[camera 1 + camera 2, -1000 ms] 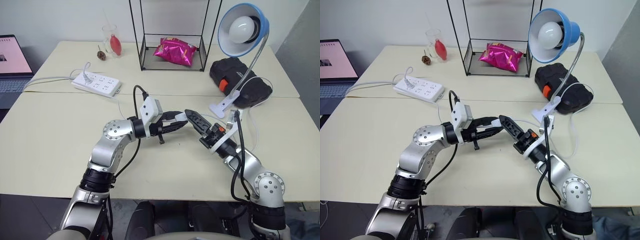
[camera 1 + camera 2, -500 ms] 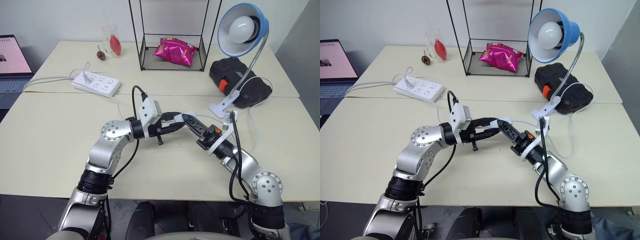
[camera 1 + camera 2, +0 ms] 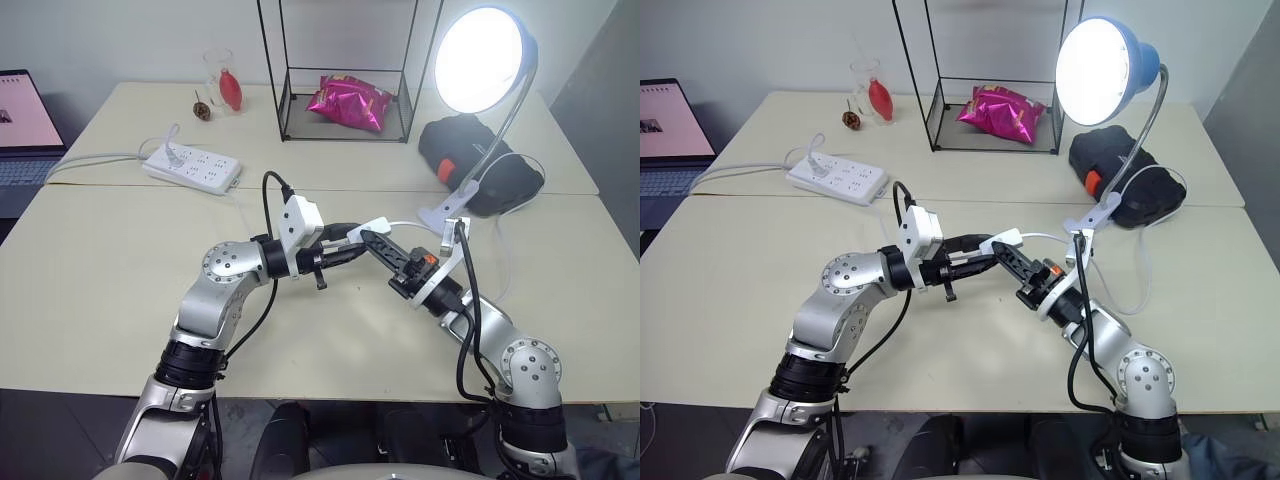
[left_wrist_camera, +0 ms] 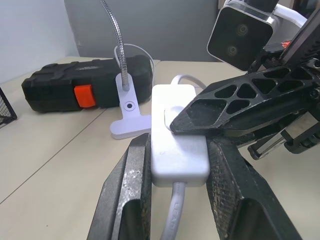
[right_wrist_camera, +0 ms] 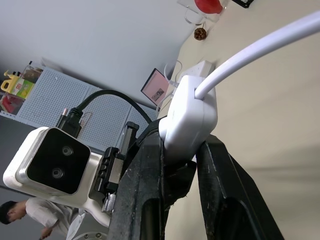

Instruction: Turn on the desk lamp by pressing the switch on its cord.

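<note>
Above the near table (image 3: 100, 300), at its middle: left gripper (image 3: 352, 250) level, pointing right, clenched on the switch (image 4: 178, 131), one finger along each long side. Right gripper (image 3: 371, 237) reaching in from the near right, also clenched on the switch, one fingertip (image 4: 182, 119) pressed on its top face. Cord (image 3: 1145, 262) running from the switch right and away in a loose loop toward the lamp's white clip base (image 3: 443, 213), another stretch leaving the switch's near end between the left fingers (image 4: 132, 187).

Just beyond the grippers, at the seam with the far table: clip base on the right, silver gooseneck (image 3: 508, 122) rising from it. Desk lamp (image 3: 1100, 70) up at the far right, shade facing forward, glowing brightly. Behind the clip, a black case (image 3: 480, 160) with an orange latch. Far left: white power strip (image 3: 192, 166) with its thicker cable, a laptop (image 3: 25, 120) at the left edge. Farther back: a black wire frame (image 3: 345, 70) around a pink foil bag (image 3: 349, 102), a glass (image 3: 222, 75) holding something red, a small brown thing (image 3: 202, 108) beside it.

Against a second ago: bulb then dark, now lit; right jaws then spread and just clear of the switch, now shut on it. Left grip unchanged.
</note>
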### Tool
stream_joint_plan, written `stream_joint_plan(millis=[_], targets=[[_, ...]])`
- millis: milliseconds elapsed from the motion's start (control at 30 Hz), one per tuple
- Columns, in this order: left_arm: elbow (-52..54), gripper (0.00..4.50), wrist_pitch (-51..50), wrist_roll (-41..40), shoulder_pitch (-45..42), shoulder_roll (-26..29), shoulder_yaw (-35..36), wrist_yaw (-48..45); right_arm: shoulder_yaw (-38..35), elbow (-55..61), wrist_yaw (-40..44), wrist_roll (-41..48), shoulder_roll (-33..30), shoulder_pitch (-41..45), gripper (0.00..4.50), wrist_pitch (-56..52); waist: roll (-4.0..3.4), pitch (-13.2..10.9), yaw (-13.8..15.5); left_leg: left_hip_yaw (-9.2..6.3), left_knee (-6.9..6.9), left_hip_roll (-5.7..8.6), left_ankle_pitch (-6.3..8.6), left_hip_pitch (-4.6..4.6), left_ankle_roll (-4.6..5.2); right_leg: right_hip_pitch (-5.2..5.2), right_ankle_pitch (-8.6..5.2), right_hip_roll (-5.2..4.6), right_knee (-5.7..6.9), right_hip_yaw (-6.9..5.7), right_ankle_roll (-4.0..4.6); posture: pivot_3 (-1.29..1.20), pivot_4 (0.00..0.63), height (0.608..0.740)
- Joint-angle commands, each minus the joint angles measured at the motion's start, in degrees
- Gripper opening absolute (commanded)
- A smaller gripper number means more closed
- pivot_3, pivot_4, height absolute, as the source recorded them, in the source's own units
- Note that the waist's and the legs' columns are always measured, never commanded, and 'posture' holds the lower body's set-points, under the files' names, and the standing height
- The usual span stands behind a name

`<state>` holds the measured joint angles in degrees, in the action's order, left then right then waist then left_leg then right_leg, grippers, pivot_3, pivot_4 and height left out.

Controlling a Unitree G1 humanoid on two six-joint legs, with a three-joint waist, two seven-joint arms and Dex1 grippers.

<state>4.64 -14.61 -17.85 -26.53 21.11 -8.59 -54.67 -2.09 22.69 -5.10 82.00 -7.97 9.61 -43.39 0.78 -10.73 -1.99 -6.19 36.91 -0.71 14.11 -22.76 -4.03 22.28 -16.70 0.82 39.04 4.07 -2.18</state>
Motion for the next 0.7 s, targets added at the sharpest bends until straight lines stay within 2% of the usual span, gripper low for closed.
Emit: stream_joint_plan(millis=[33, 133, 200, 400, 567, 667, 700], targets=[[2.87, 1.12, 0.64, -0.73, -0.27, 0.23, 0.00, -0.05, -0.52, 0.71, -0.31, -0.36, 0.12, 0.56, 0.52, 0.64, 0.00, 0.00, 0.00, 0.00, 0.00, 0.00, 0.00, 0.00, 0.00, 0.00, 0.00, 0.00, 0.00, 0.00, 0.00, 0.00, 0.150, 0.740], [2.77, 1.12, 0.68, -0.59, -0.35, 0.28, -0.03, 0.08, -0.93, 0.46, -0.21, -0.22, 0.25, 0.40, 0.52, 1.00, 0.00, 0.00, 0.00, 0.00, 0.00, 0.00, 0.00, 0.00, 0.00, 0.00, 0.00, 0.00, 0.00, 0.00, 0.00, 0.00, 0.150, 0.740], [2.64, 1.12, 0.78, -0.48, -0.39, 0.27, 0.02, 0.23, -1.15, 0.37, 0.03, -0.14, 0.32, 0.12, 1.22, 1.21, 0.00, 0.00, 0.00, 0.00, 0.00, 0.00, 0.00, 0.00, 0.00, 0.00, 0.00, 0.00, 0.00, 0.00, 0.00, 0.00, 0.150, 0.740], [1.89, 1.12, 1.29, 0.39, -0.54, 0.07, 0.07, 1.18, -1.53, 0.57, 0.78, 0.47, -0.69, -0.78, 2.71, 0.50, 0.00, 0.00, 0.00, 0.00, -0.01, 0.00, 0.00, -0.01, 0.00, 0.00, 0.00, 0.00, -0.01, 0.00, 0.00, 0.00, 0.150, 0.740], [0.23, 1.12, 2.43, 2.35, -0.88, 0.08, -0.33, 2.35, -3.05, 2.02, 1.33, 2.53, -3.46, -2.23, 3.73, -0.43, 0.00, 0.00, 0.01, 0.00, -0.01, 0.01, 0.00, -0.02, 0.00, 0.01, -0.01, 0.00, -0.02, 0.01, -0.01, 0.00, 0.150, 0.740], [-2.08, 1.12, 3.90, 4.81, -1.42, 0.10, -0.93, 3.39, -3.70, 4.11, 2.37, 2.77, -7.56, -3.77, 4.48, -2.11, 0.00, 0.00, 0.05, 0.01, -0.01, 0.01, 0.00, -0.02, 0.00, 0.01, -0.01, 0.00, -0.02, 0.01, -0.02, 0.00, 0.150, 0.740], [-3.03, 1.12, 4.32, 5.55, -1.65, 0.14, -1.19, 3.61, -3.78, 4.99, 2.72, 2.18, -9.24, -4.23, 4.50, -2.78, 0.00, 0.00, 0.07, 0.01, -0.01, 0.01, 0.00, -0.02, 0.00, 0.01, -0.01, 0.00, -0.02, 0.00, -0.02, 0.00, 0.150, 0.740]])
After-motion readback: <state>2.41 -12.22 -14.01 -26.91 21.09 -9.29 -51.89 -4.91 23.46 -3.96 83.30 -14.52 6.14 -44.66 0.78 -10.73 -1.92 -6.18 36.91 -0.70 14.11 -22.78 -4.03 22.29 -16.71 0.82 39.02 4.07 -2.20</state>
